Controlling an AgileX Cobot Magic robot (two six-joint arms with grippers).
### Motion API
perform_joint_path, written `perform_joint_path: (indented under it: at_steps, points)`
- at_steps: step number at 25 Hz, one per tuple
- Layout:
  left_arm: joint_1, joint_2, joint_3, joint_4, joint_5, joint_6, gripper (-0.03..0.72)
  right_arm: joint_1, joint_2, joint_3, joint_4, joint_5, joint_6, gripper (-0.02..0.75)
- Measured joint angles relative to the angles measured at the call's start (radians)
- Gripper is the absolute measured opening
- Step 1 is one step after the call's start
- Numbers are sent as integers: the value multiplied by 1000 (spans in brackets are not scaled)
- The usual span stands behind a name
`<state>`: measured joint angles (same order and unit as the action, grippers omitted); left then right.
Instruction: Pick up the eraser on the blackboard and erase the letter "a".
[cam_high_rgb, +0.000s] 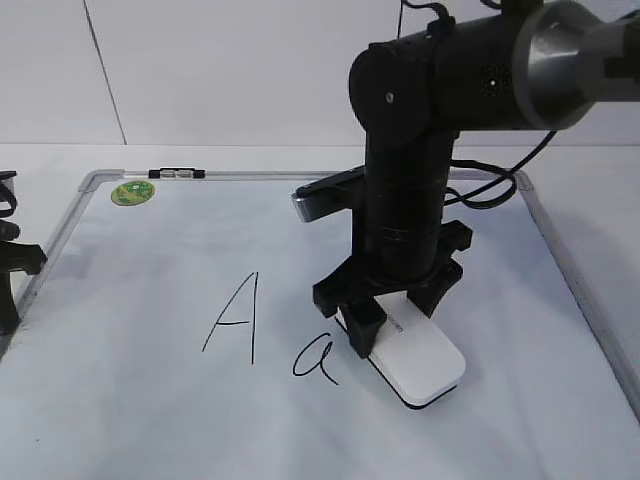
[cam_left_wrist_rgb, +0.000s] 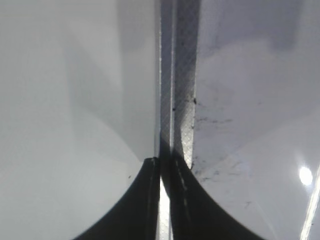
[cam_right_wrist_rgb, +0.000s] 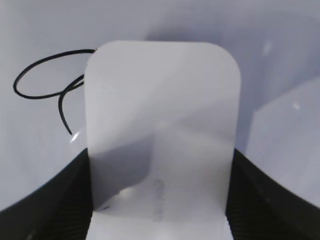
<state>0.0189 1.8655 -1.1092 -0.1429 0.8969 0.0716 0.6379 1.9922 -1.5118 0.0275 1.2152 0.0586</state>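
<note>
Where the right arm comes down over the board, its right gripper (cam_high_rgb: 395, 315) stands with black fingers (cam_right_wrist_rgb: 65, 200) on either long side of the eraser (cam_high_rgb: 420, 360), jaws clamped against its flanks in the right wrist view.

Eraser: white, rounded oblong, dark underside, faint grey lettering on top; held in the right gripper just above the blackboard (cam_high_rgb: 150, 420), its free end pointing toward the near right of the board.

Letter "a" (cam_high_rgb: 315, 362): thin black cursive, just beside the eraser on its left, not covered. In the right wrist view (cam_right_wrist_rgb: 47, 82) it curls off the eraser's far left corner.

Capital "A" (cam_high_rgb: 237, 315): taller, angular, left of the small letter, apart from it.

Blackboard: white surface, silver-grey frame, rounded corners; round green sticker (cam_high_rgb: 133, 192) at the far left corner; a small black-and-silver clip (cam_high_rgb: 177, 174) on the far rail.

Left gripper (cam_left_wrist_rgb: 165, 165): fingers together, empty, over the board's left frame rail (cam_left_wrist_rgb: 182, 75), well apart from the eraser.
</note>
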Motion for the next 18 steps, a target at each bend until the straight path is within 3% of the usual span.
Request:
perform_joint_path:
  at_steps: [18]
  points:
    - [0,0,0,0,0,0,20,0,61,-72,20,-4,-21,550]
